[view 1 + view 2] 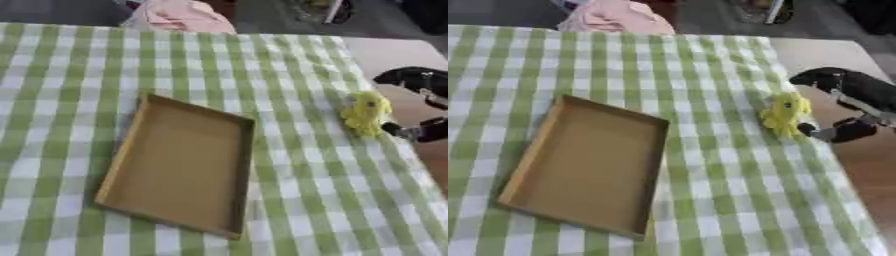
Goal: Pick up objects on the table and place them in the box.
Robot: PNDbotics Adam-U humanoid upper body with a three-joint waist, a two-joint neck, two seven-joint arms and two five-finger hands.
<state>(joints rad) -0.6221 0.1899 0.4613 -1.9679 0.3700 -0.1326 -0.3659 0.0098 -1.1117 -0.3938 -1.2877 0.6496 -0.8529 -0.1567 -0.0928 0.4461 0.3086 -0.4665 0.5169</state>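
Box (pixel 579 165): lying empty on the checked surface (pixel 710 200), nearest the camera.
Toy (pixel 785 114): yellow, sitting near the surface's right edge.
Right hand (pixel 842 131): spreading around it (not yet closing).
Risk: nudging it overboard.

box: shallow brown cardboard box (pixel 179 165) lies open-topped at centre-left, nothing inside, low walls.
cloth around box: bare green checked tablecloth (pixel 332 200) on every side.
right edge: yellow soft toy (pixel 785 114), right hand (pixel 846 107) touching it.
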